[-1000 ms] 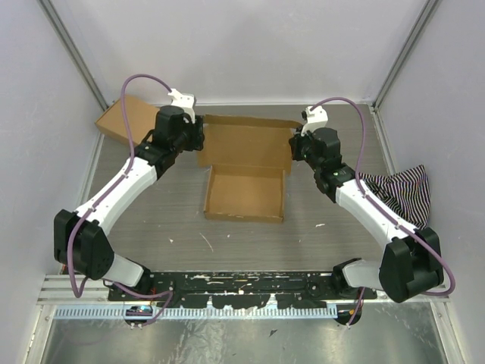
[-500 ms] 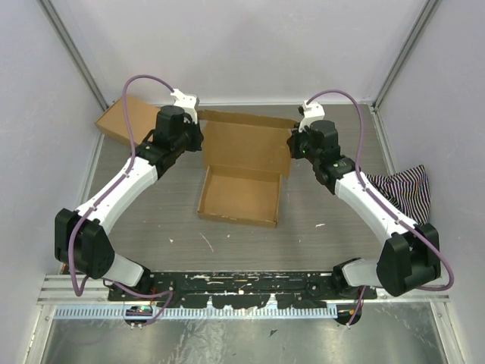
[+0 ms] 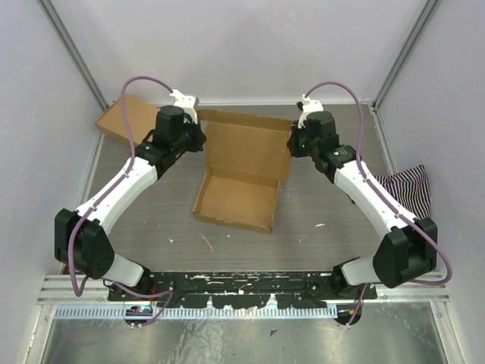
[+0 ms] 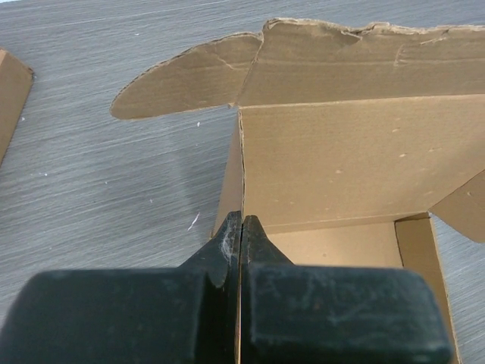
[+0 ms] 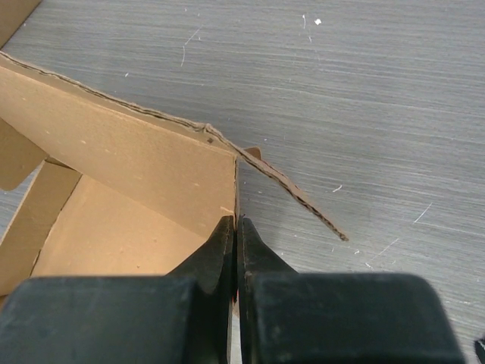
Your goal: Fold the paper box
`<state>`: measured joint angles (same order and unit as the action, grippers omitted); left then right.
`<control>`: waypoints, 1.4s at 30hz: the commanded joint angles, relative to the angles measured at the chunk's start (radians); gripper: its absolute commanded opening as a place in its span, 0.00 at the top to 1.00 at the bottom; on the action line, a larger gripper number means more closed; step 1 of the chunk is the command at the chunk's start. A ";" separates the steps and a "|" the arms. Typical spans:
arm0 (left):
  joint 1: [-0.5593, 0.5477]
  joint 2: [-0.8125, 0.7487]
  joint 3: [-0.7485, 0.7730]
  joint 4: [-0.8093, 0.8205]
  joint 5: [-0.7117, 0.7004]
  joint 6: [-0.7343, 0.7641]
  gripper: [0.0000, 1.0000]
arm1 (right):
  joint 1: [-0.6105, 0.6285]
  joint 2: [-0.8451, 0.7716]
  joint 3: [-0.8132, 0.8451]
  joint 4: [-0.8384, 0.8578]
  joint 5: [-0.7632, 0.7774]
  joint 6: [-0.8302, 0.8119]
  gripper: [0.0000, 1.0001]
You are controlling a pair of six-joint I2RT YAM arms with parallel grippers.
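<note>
The paper box (image 3: 241,178) lies mid-table, a brown cardboard tray with its lid panel tilted up at the back. My left gripper (image 3: 199,141) is shut on the lid's left side wall; in the left wrist view the cardboard edge runs between the closed fingertips of the left gripper (image 4: 241,221), with the paper box (image 4: 341,152) and a rounded flap beyond. My right gripper (image 3: 292,144) is shut on the lid's right side wall. In the right wrist view the right gripper (image 5: 236,222) pinches that wall of the paper box (image 5: 129,159), with a thin flap sticking out to the right.
A second, finished brown box (image 3: 120,120) sits at the back left, its corner showing as the second box (image 4: 10,98) in the left wrist view. A black-and-white striped cloth (image 3: 403,192) lies at the right wall. Grey walls enclose the table on three sides.
The left gripper has shut on the lid's left side wall. Both grippers now hold the lid, and the tray's front has swung toward the near left.
</note>
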<state>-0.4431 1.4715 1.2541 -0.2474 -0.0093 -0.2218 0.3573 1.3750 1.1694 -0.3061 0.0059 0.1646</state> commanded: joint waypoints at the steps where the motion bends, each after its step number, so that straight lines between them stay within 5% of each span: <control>1: -0.002 -0.023 -0.045 -0.013 0.046 -0.032 1.00 | 0.004 0.025 0.057 -0.099 -0.042 0.026 0.94; 9: -0.004 -0.076 -0.109 0.079 0.082 -0.083 1.00 | 0.005 0.059 0.091 -0.054 -0.026 0.039 0.99; 22: -0.021 -0.025 -0.042 0.135 0.092 -0.081 1.00 | 0.008 0.058 0.030 0.326 0.106 -0.045 0.99; 34: -0.032 0.066 0.039 0.198 0.091 -0.038 1.00 | 0.058 0.034 -0.244 0.837 0.267 -0.080 0.99; 42: -0.041 0.025 -0.031 0.198 0.072 -0.027 1.00 | 0.074 0.019 -0.335 0.916 0.294 -0.050 0.99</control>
<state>-0.4614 1.5436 1.2545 -0.1017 0.0391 -0.2581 0.4042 1.4391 0.8574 0.4931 0.2958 0.0891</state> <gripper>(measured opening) 0.007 0.065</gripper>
